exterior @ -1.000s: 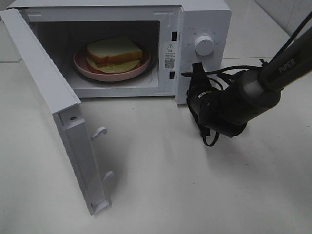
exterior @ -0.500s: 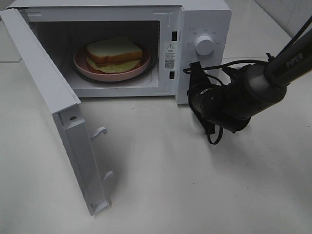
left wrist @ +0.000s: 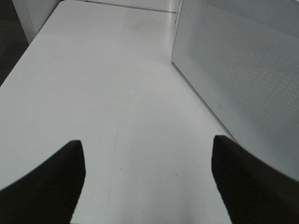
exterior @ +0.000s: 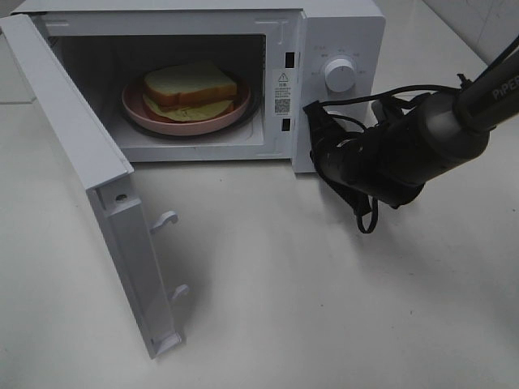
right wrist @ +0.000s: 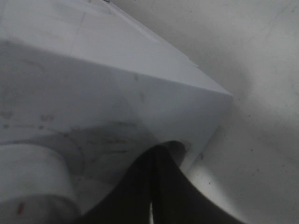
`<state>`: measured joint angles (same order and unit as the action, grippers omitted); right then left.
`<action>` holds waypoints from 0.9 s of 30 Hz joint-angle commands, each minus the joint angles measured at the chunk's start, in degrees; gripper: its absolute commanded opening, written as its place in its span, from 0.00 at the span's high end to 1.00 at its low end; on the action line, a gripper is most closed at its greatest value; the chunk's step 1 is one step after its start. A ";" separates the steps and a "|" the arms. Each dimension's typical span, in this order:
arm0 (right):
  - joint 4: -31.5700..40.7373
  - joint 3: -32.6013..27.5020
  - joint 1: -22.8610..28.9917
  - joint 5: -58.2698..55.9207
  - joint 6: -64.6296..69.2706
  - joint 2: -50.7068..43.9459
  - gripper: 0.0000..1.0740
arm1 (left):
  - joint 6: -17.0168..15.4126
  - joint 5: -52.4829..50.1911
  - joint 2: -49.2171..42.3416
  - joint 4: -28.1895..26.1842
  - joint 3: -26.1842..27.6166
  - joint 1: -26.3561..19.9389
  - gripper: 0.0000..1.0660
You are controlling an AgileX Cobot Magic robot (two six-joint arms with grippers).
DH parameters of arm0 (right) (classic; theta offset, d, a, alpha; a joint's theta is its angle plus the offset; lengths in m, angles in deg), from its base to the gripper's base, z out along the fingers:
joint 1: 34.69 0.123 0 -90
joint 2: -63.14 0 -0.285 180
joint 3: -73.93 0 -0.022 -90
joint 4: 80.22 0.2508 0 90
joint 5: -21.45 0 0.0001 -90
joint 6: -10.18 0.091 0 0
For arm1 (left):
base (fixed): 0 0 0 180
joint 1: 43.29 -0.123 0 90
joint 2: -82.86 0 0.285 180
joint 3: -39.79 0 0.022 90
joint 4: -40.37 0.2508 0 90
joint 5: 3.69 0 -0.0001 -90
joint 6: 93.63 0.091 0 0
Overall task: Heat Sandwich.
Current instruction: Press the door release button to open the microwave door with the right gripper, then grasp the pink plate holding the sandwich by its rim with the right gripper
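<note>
The sandwich (exterior: 190, 85) lies on a round pink plate (exterior: 154, 118) inside the white microwave (exterior: 340, 32), whose door (exterior: 73, 138) hangs wide open to the left. My right gripper (exterior: 315, 113) is shut with nothing in it. It sits just in front of the control panel, below the white knob (exterior: 339, 74). In the right wrist view its closed fingertips (right wrist: 156, 151) almost touch the panel beside the knob (right wrist: 32, 172). My left gripper (left wrist: 147, 141) is open over bare table and does not show in the exterior high view.
In the left wrist view a white perforated panel (left wrist: 238, 70) of the microwave stands close by. Black cables (exterior: 366, 219) hang from the right arm over the table. The open door juts towards the table's front on the left.
The right arm has drifted up and to the right, bringing its shut gripper closer to the control panel. The sandwich, plate and door have not moved.
</note>
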<state>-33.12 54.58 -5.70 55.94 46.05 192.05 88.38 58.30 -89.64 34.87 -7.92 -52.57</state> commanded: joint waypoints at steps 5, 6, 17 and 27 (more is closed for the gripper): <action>-5.67 2.46 -0.86 5.04 -10.08 -4.53 1.00 | -0.34 -0.74 -1.03 0.00 -0.06 -0.11 0.33; -5.73 2.12 -0.86 4.41 -11.23 -4.87 1.00 | -0.34 -0.74 -1.03 0.00 -0.06 -0.11 0.33; -6.13 -6.30 -0.80 -1.95 -31.05 -9.97 0.99 | -0.34 -0.74 -1.03 0.00 -0.06 -0.11 0.33; -6.13 -14.15 -0.80 -13.41 -41.14 -20.00 0.97 | -0.34 -0.74 -1.03 0.00 -0.06 -0.11 0.33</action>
<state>-38.62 42.27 -6.38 45.74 7.89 174.92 88.38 58.30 -89.64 34.87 -7.92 -52.57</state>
